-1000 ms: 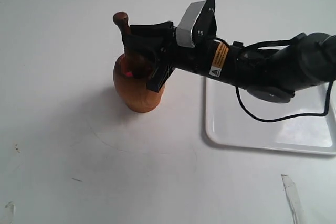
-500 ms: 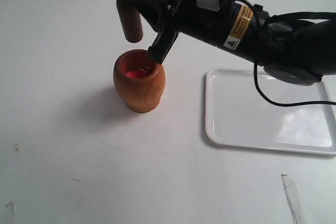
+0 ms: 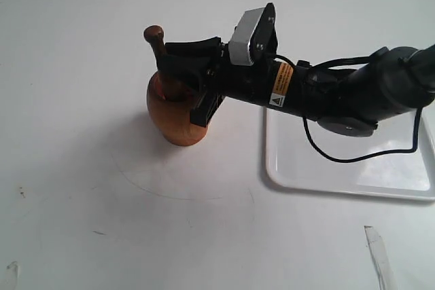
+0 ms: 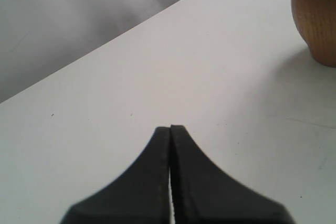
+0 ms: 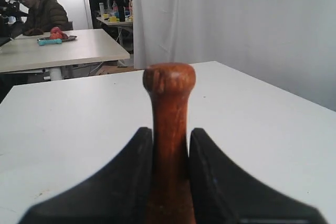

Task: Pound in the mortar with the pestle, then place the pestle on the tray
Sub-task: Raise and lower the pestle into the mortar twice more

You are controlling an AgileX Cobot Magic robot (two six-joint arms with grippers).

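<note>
Right end effector (image 3: 170, 64) pinches the pestle (image 3: 158, 44) on its narrow handle, just under the knob. The right wrist view shows both fingers tight against the wood (image 5: 169, 103). The pestle's thick end is down inside the mortar (image 3: 178, 119) and the stick leans a bit. The mortar stands upright mid-table, somewhat nearer the far edge. The white tray (image 3: 340, 171) lies by the right edge of the table (image 3: 102, 202) with nothing in it, and the right arm reaches over its far part. Left end effector (image 4: 170, 132) has its fingers pressed together on nothing, well above bare table with the mortar near. Judged step: pounding; the tray placement is not done.

Risks:
- Nothing steadies the mortar, so a stroke on the wall rather than the bottom could tip it or skid it.
- The grip is high on a thin handle, so the pestle may pivot or slip under load.
- On the lift the thick end could catch the rim and drag the mortar.
- A tilted release could let the pestle roll over the low tray rim.
</note>
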